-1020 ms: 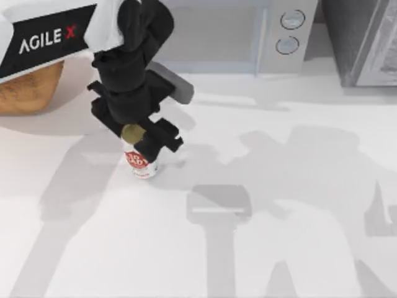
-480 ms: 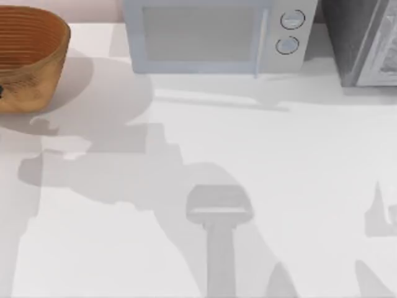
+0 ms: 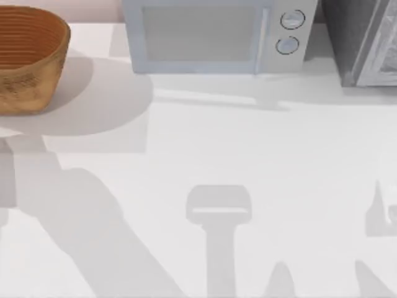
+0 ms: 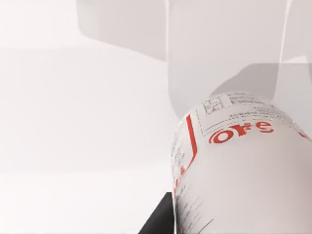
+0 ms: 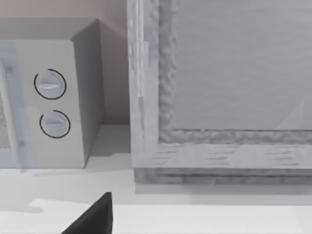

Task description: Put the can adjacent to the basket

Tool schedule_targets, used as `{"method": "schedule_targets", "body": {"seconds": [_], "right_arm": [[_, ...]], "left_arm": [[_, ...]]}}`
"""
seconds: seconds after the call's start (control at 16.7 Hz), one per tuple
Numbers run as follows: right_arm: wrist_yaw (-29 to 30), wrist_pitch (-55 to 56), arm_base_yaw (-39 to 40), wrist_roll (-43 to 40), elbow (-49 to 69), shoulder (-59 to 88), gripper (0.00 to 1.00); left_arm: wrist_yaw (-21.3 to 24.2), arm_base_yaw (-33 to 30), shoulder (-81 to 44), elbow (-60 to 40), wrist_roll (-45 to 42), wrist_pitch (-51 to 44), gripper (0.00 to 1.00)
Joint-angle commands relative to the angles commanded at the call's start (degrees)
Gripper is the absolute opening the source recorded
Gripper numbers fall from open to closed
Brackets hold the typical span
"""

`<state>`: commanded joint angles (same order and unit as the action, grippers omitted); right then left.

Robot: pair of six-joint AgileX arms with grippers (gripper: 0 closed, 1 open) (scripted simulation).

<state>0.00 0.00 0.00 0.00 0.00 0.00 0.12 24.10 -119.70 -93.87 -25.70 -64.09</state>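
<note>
Left gripper fingers: cannot tell their state; a dark edge [image 4: 158, 219] sits against the can's side in the left wrist view, probably part of the gripper.
Can [image 4: 243, 170]: fills the near part of the left wrist view, white body with red lettering, very close to the camera; judged to be carried by the left arm, with white table [image 4: 73, 122] beyond it.
Basket [image 3: 28, 59]: far left corner of the table in the top view, upright, nothing inside that I can see.
Microwave [image 3: 211, 37]: far centre, well apart from the basket.
Right arm: parked, its wrist camera facing the microwave dials [image 5: 51, 105] and a grey cabinet [image 5: 219, 87]; fingers cannot tell.
Risk 1: can set down too far from the basket, since the gap between them cannot be judged.
Risk 2: can knocks the basket wall or tips on release if lowered tilted.
Risk 3: can slips if the grasp is shallow.
</note>
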Motion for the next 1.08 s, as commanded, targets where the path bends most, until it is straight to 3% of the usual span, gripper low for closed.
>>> {"method": "schedule_targets", "body": {"seconds": [0.84, 1.08], "right_arm": [[0.0, 0.0, 0.0, 0.0, 0.0, 0.0, 1.0], [0.0, 0.0, 0.0, 0.0, 0.0, 0.0, 1.0]], "left_arm": [[0.0, 0.0, -0.4, 1.2, 0.0, 1.6, 0.0], [0.0, 0.0, -0.4, 1.2, 0.0, 1.6, 0.3]]}}
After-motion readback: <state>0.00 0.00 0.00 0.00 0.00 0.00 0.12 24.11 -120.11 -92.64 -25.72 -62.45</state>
